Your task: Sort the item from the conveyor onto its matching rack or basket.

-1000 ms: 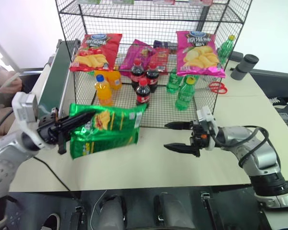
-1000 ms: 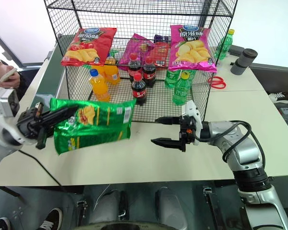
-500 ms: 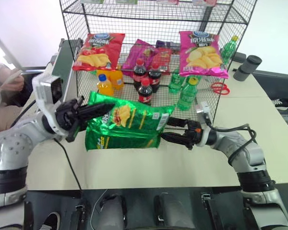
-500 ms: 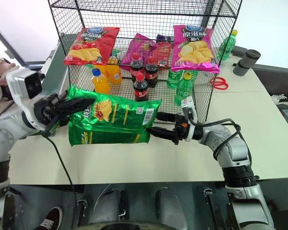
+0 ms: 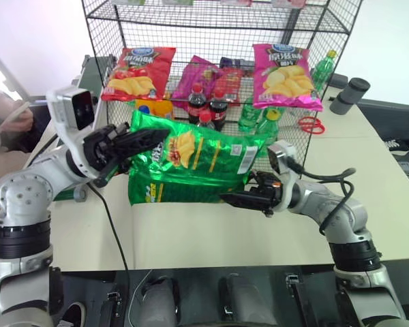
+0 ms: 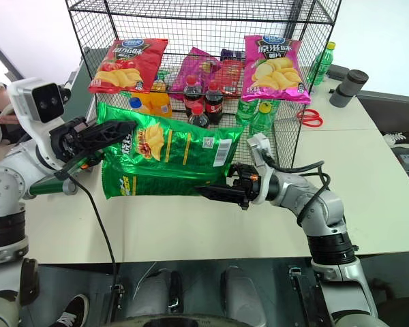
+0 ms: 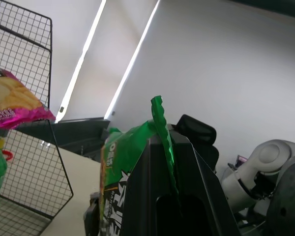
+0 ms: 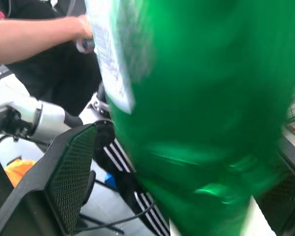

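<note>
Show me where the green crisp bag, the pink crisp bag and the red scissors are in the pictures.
green crisp bag (image 5: 191, 167), left eye view, middle of its front face.
pink crisp bag (image 5: 285, 75), left eye view, on the picture of crisps.
red scissors (image 6: 309, 118), right eye view, on the handle loops.

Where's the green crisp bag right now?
In the head views the green crisp bag hangs off the table in front of the rack, pinched at its left end by the left gripper, the open right gripper at its right end.
</note>
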